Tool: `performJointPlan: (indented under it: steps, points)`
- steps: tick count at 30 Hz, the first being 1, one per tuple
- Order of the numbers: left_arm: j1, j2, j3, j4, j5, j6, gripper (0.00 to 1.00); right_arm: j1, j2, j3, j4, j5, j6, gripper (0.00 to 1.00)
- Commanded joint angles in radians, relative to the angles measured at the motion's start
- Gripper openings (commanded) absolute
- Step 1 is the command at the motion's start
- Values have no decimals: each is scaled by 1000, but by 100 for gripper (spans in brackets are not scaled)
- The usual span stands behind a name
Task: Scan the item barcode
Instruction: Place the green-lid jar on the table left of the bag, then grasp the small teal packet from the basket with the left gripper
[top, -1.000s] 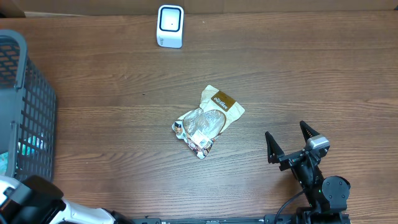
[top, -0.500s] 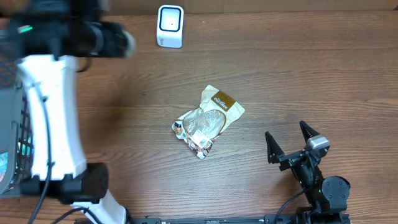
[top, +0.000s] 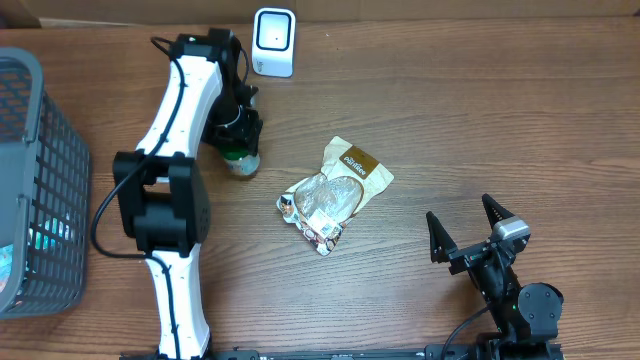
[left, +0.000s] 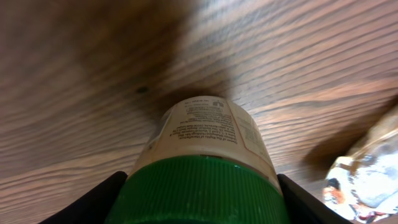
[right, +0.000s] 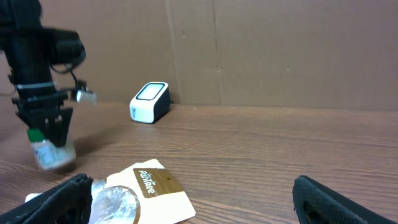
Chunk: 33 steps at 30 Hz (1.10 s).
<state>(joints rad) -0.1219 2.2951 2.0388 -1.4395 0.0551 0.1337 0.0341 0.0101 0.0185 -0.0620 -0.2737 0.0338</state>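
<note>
Half a second ago the white left arm (top: 180, 110) hung blurred over the grey mesh basket (top: 40, 180). Now it stretches up the table's left side, and the left gripper (top: 238, 142) is clamped on a small white-labelled bottle with a green screw cap (left: 205, 130), near the white box-shaped scanner (top: 273, 42). The crinkled brown-and-clear snack pouch (top: 335, 192) and the right gripper (top: 457, 206), jaws spread wide and empty, have not moved. The dark wood-grain table (top: 480, 110) backs onto a brown cardboard wall (right: 280, 50). The bottle stands roughly upright, cap uppermost, long axis vertical.
</note>
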Motion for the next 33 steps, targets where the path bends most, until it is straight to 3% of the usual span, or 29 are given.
performJointPlan:
  steps: [1, 2, 3, 6, 12, 19, 24, 25, 29, 33]
  points:
    - [3, 50, 4, -15, -2, -9, 49, -2, -7, -11, 6, -1, 4, 100]
    - [3, 54, 4, -16, -2, -12, 52, -2, -7, -11, 6, -1, 4, 100]
    - [3, 54, 4, -15, -3, -19, 68, -2, -7, -11, 6, -1, 4, 100]
    - [4, 51, 10, -24, -10, -37, 100, -2, -7, -11, 6, -1, 4, 100]
    - [4, -13, 189, -97, -37, -122, 100, -2, -7, -11, 6, -1, 4, 100]
    - [40, -303, 401, -104, -157, -287, 100, -2, -7, -11, 5, -1, 4, 100]
    - [335, -525, 405, -108, -209, -478, 100, -2, -7, -11, 5, -1, 4, 100]
    - [462, -540, 405, -113, -209, -528, 100, -2, -7, -11, 5, -1, 4, 100]
    - [742, -522, 385, -117, -185, -591, 95, -2, -7, -11, 6, -1, 4, 100]
    - [873, -468, 333, -136, -185, -591, 93, -2, -7, -11, 5, -1, 4, 100]
